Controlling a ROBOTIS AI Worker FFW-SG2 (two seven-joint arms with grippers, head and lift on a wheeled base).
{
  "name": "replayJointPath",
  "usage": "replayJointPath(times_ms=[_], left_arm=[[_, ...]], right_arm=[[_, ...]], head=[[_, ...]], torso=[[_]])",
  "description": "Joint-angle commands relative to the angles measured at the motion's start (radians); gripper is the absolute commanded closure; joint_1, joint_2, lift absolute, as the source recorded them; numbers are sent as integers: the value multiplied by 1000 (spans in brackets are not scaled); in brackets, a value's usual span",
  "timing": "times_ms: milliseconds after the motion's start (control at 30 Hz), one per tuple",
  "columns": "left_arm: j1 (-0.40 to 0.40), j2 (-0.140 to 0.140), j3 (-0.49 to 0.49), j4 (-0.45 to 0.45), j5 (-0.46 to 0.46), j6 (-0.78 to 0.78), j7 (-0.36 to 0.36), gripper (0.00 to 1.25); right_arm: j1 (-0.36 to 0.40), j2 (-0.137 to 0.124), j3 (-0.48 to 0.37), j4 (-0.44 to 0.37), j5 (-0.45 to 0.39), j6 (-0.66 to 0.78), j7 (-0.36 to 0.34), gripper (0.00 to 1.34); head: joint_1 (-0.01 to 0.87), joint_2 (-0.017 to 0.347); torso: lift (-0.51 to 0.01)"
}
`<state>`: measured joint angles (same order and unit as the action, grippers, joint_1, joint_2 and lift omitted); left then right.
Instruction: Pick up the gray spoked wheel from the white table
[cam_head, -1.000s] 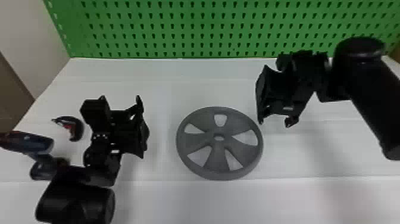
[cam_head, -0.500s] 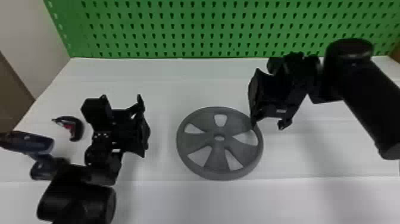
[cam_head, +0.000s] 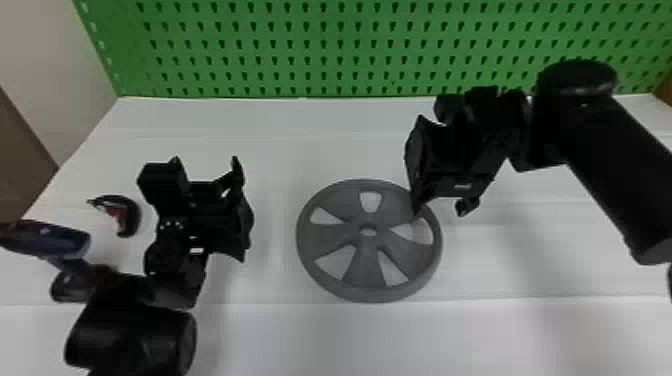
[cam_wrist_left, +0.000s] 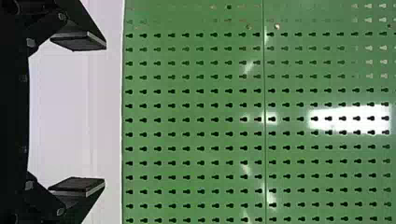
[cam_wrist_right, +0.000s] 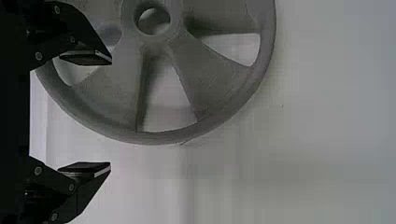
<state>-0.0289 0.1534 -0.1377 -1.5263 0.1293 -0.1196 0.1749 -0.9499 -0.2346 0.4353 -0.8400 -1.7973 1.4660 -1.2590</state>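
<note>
Status: positioning stage, by judgement; grip and lift remain. The gray spoked wheel (cam_head: 325, 240) lies flat on the white table (cam_head: 350, 340), at its middle. Left of the wheel, well apart, the left gripper (cam_wrist_left: 104, 114) is parked, fingers spread, nothing held. At the wheel's far right, the right gripper (cam_wrist_right: 111, 113) overlaps the rim in the head view; its fingers are spread and hold nothing. The green pegboard (cam_head: 340, 45) stands at the far side. Remaining steps: align the right gripper with the rim, lower, close, lift. Change from the earlier frames: the right gripper has shifted left and slightly nearer, from beside the rim to over it. Wheel position: unchanged.
</note>
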Motion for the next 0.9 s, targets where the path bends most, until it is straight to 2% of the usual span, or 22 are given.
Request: replayJointPath(times_ms=[0,367,733,767,800,867], left_arm=[[-2,0,-2,0,3,0,0,236],[-5,0,-3,2,4,0,2,236],[-16,0,-17,12,6,0,3,237],[-17,0,-19,12,6,0,3,236],[-17,0,-19,14,6,0,3,236],[-17,0,-19,14,6,0,3,236]], right_arm=[[0,6,10,-22,-19,10,0,460],[3,9,7,-25,-13,17,0,460],[17,17,8,-10,81,-24,7,460],[17,17,8,-10,113,-30,41,460],[17,17,11,-10,184,-35,121,460],[17,17,22,-10,269,-55,224,460]], head=[[770,44],[770,44],[770,44],[770,44],[770,44],[770,44]], torso=[[-98],[-98],[-98],[-98],[-98],[-98]])
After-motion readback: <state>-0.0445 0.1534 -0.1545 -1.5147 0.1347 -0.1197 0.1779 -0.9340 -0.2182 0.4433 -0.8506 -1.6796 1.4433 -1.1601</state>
